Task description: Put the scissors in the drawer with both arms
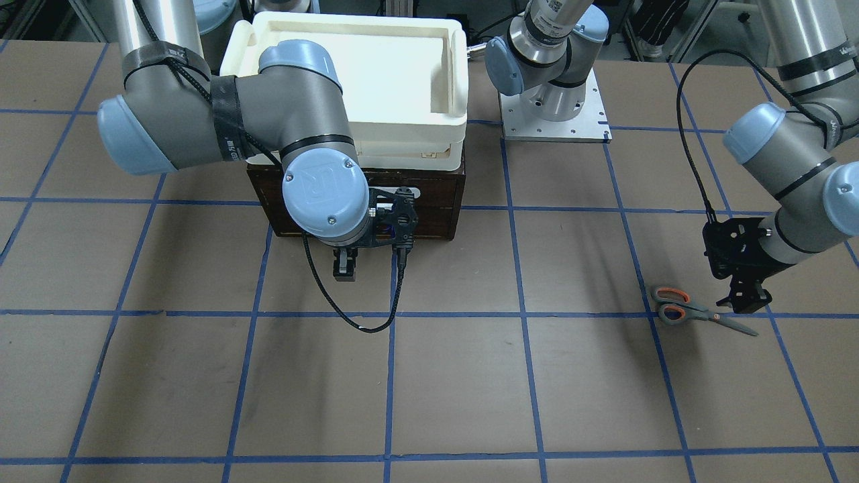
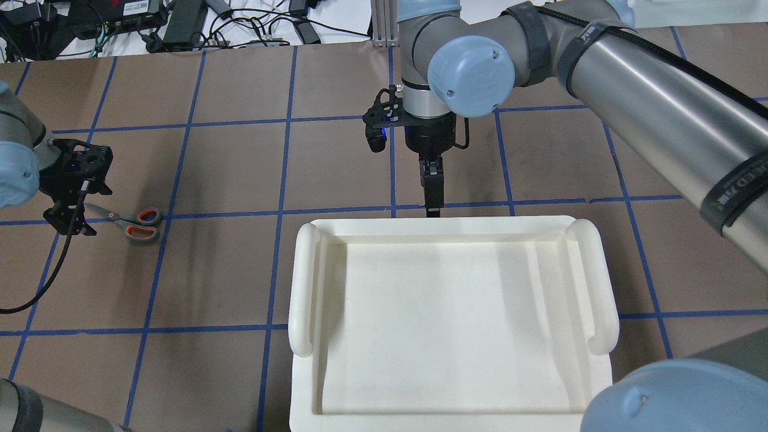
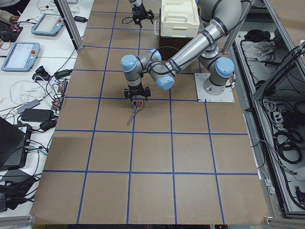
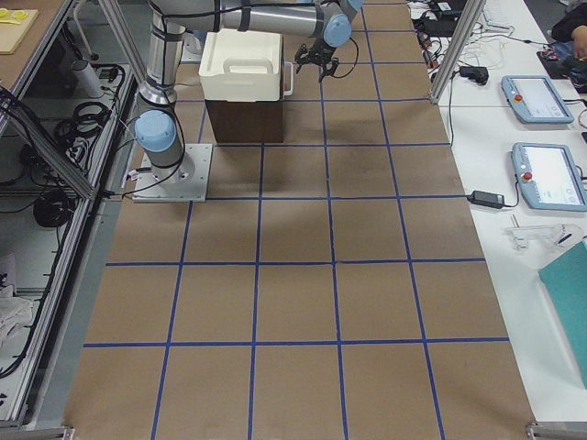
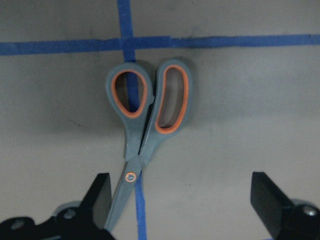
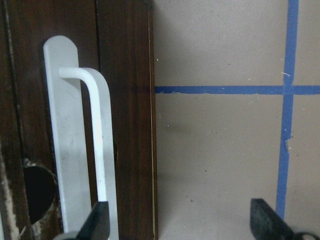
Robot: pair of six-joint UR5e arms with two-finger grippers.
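Observation:
The scissors [image 1: 698, 312] lie closed and flat on the table, with orange-lined grey loops [image 5: 145, 100]; they also show in the overhead view [image 2: 123, 219]. My left gripper [image 5: 182, 195] is open and hovers just above the blade end, with the blades by one finger [image 5: 100, 192]. It also shows in the front view [image 1: 748, 298] and the overhead view [image 2: 69, 219]. The dark brown drawer [image 1: 436, 201] is shut. My right gripper [image 6: 182, 220] is open in front of it, one finger by the white bar handle [image 6: 80, 150]. It also shows in the front view [image 1: 344, 265].
A cream-white plastic tray [image 2: 306, 282] sits on top of the drawer box [image 4: 243, 119]. The robot's base plate [image 1: 553, 117] stands beside the box. A black cable [image 1: 349, 315] loops in the air at the right wrist. Blue tape lines grid the brown tabletop.

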